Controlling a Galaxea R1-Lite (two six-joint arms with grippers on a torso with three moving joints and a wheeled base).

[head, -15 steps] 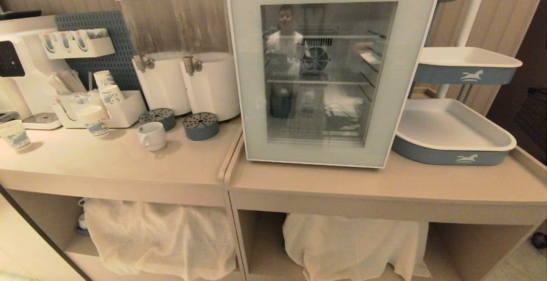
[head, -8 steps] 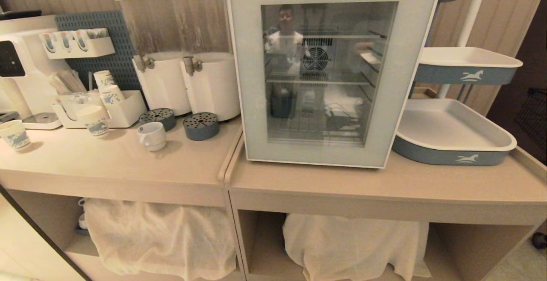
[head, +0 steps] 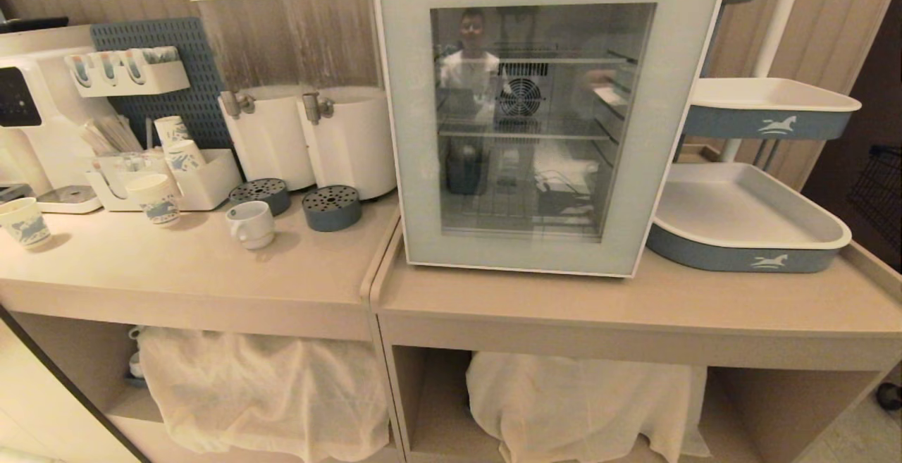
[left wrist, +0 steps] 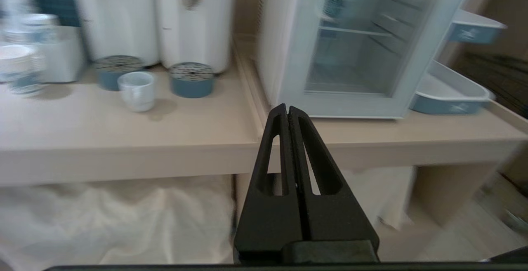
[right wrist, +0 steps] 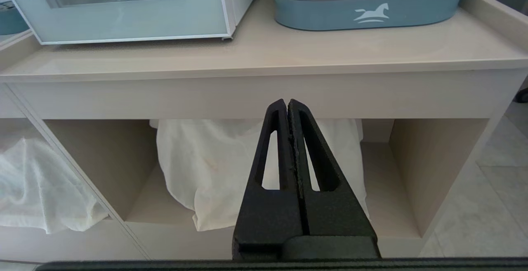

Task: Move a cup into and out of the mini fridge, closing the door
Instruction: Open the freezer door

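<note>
On the left stretch of the pale wooden bench (head: 211, 273) stands the cup (head: 251, 224) — a small squat white ceramic mug with a loop handle — just in front of two round blue-grey drip trays (head: 331, 207) and the pair of tall clear-topped white drink dispensers (head: 303, 89), with printed paper cups (head: 156, 199) off to its left. Nothing touches it. The left gripper (left wrist: 287, 112) hangs out in front of the bench edge, about level with the bench top and roughly between the mug and the fridge, its black jaws pressed together and empty.

Further right sits the mini fridge (head: 542, 110), a white boxy countertop unit lettered HOMESUN, and its door (head: 416, 132) — the pale grey-blue frame with a large glass window — looks fully shut, with wire shelves showing through the glass. Beside it rests a shallow white and blue-grey tray (head: 747, 220) with a horse emblem. The right gripper (right wrist: 287, 108) points at the cloth-filled shelf under the bench, low and idle, jaws together on nothing.

By my reading the task has barely begun: mug on the bench, door closed, neither arm engaged. The next move likely falls to the left arm, which must either open its jaws and come up over the mug, or first get the fridge door open. The door's free edge gives little to hook on, and the mug's rim or handle needs a well-centred grip.
</note>
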